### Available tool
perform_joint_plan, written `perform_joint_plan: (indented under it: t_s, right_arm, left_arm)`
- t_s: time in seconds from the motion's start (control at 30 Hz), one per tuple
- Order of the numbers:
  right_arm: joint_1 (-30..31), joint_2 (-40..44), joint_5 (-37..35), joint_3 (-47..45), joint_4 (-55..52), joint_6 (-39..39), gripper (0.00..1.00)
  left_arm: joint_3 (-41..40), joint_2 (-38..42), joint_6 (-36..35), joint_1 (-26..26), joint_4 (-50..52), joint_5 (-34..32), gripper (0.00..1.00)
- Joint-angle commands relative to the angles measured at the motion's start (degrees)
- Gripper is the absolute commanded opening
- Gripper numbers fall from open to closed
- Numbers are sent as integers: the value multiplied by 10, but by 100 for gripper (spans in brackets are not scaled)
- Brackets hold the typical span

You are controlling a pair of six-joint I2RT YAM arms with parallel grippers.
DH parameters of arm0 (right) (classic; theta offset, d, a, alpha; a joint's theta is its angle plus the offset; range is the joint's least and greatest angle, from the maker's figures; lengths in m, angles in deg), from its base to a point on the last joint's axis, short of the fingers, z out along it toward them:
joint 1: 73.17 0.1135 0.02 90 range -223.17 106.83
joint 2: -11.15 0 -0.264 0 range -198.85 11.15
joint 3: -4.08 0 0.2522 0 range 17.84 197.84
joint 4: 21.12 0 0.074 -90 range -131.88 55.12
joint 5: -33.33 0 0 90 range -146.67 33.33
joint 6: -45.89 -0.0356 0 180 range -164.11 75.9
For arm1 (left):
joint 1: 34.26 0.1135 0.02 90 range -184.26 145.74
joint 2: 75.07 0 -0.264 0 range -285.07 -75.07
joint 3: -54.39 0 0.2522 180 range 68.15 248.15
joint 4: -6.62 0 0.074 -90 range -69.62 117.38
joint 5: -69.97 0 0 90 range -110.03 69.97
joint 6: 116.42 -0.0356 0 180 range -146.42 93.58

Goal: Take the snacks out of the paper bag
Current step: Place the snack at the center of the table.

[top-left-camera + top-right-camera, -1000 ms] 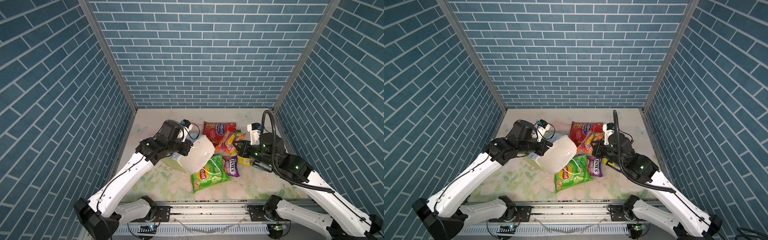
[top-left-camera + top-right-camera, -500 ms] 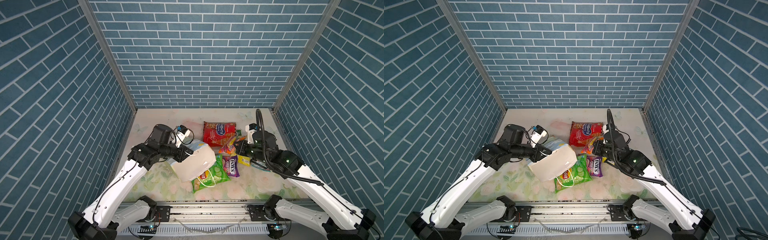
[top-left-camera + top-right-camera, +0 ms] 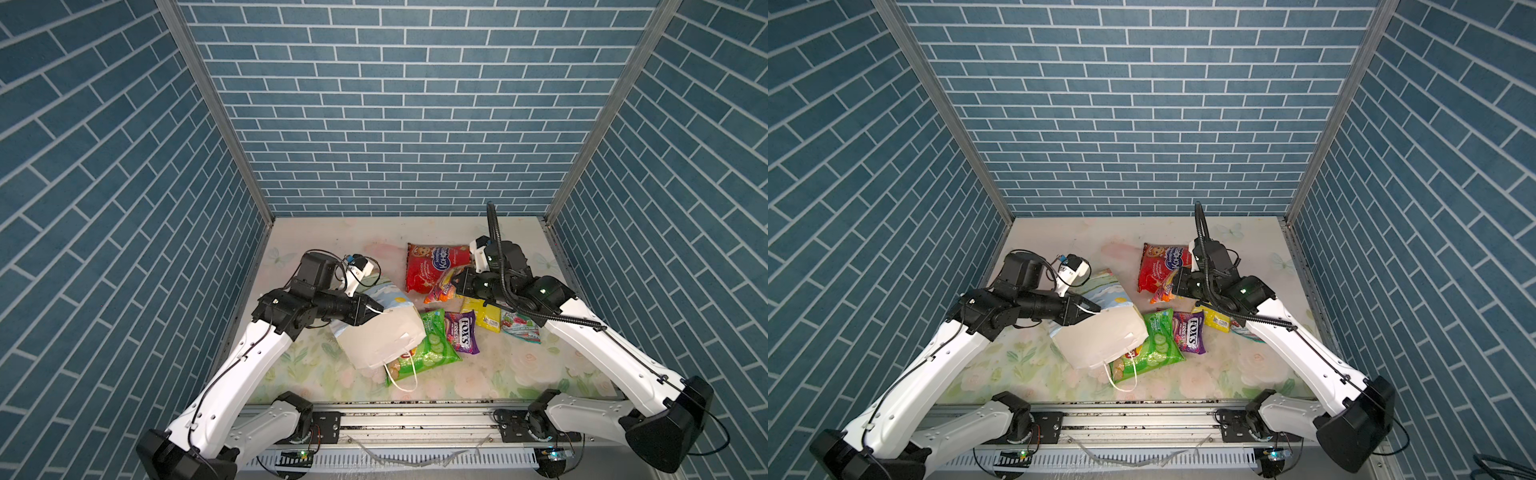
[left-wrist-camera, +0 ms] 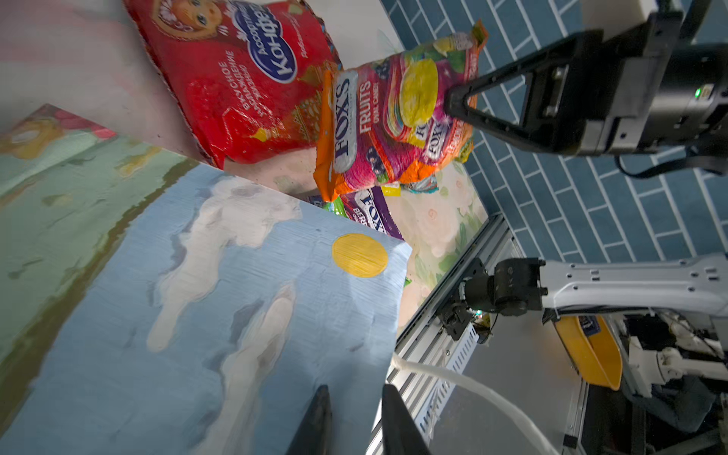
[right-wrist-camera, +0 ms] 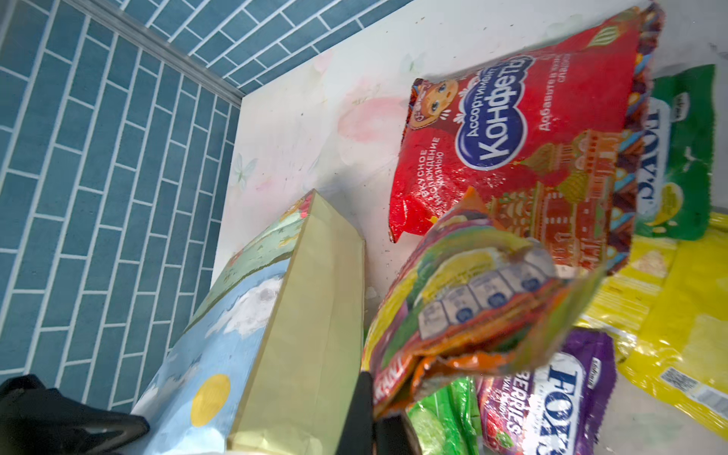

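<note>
Though half under the paper bag (image 3: 380,340), green chips packet (image 3: 437,354), logo mostly hidden

Over the floral tabletop (image 3: 332,245) the left gripper held a paper bag (image 3: 382,336) tilted, its handle end hanging over a green chip packet (image 3: 436,349). Just beside that lay a purple candy packet (image 3: 463,336), then a yellow packet (image 3: 484,316) and a teal-and-white packet (image 3: 519,328), with a red packet (image 3: 432,266) farther back.

A robot test cell in a lab: brick-print panels (image 3: 395,124) box in a floral-covered bench (image 3: 332,241), with two arms (image 3: 249,357) bolted to an aluminium rail (image 3: 415,419) along its front edge.
</note>
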Motion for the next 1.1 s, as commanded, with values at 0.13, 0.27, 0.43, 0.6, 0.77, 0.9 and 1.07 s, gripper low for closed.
perform_joint_plan:
  t_s: [0.13, 0.27, 0.43, 0.6, 0.77, 0.9, 1.07]
  right_arm:
    - [-6, -53, 70, 52, 43, 43, 0]
    - [-7, -85, 87, 72, 51, 51, 0]
    - [-7, -132, 117, 92, 66, 53, 0]
    - [-7, -179, 148, 111, 78, 51, 0]
    - [-7, -225, 180, 134, 78, 61, 0]
    - [-5, -256, 201, 155, 79, 68, 0]
    - [-3, -291, 211, 183, 78, 80, 0]
  left_arm:
    - [100, -56, 79, 53, 3, -36, 25]
    - [101, -52, 130, 112, -30, -31, 25]
    - [83, -36, 153, 167, -49, -45, 25]
    - [38, 2, 178, 187, -84, -84, 25]
    - [-29, 35, 216, 207, -138, -88, 25]
    - [-80, 56, 254, 215, -203, -93, 25]
    - [-110, 60, 306, 219, -289, -101, 25]
